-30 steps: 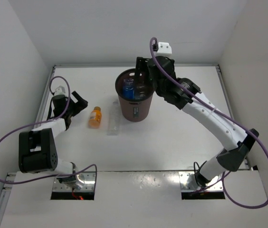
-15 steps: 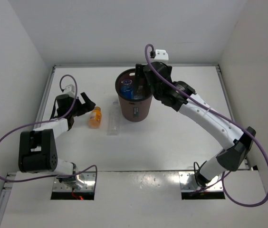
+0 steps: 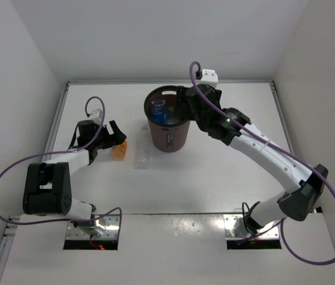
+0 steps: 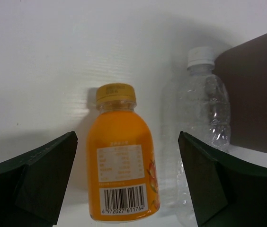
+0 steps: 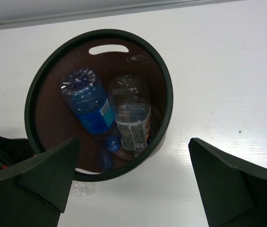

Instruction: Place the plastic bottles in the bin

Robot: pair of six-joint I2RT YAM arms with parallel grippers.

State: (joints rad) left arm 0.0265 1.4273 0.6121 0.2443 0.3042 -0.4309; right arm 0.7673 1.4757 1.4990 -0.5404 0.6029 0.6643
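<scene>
The short orange bottle [image 4: 121, 156] lies on the table between the open jaws of my left gripper [image 4: 126, 184]; it also shows in the top view [image 3: 119, 149], partly under that gripper [image 3: 115, 138]. The slim clear bottle [image 4: 200, 118] lies beside it, next to the bin's wall [image 4: 256, 94], and shows in the top view [image 3: 142, 153]. The dark brown bin [image 3: 168, 138] holds the blue-tinted bottle [image 5: 88, 106] and the clear labelled bottle [image 5: 132, 116]. My right gripper [image 3: 186, 110] hangs open and empty over the bin's right rim [image 5: 164, 90].
White walls enclose the table on the left, back and right. The right arm [image 3: 262, 151] stretches across the right half of the table. The left arm's purple cable [image 3: 1, 178] loops over the left side.
My left gripper has moved right and now straddles the orange bottle. My right gripper has come down a little over the bin.
</scene>
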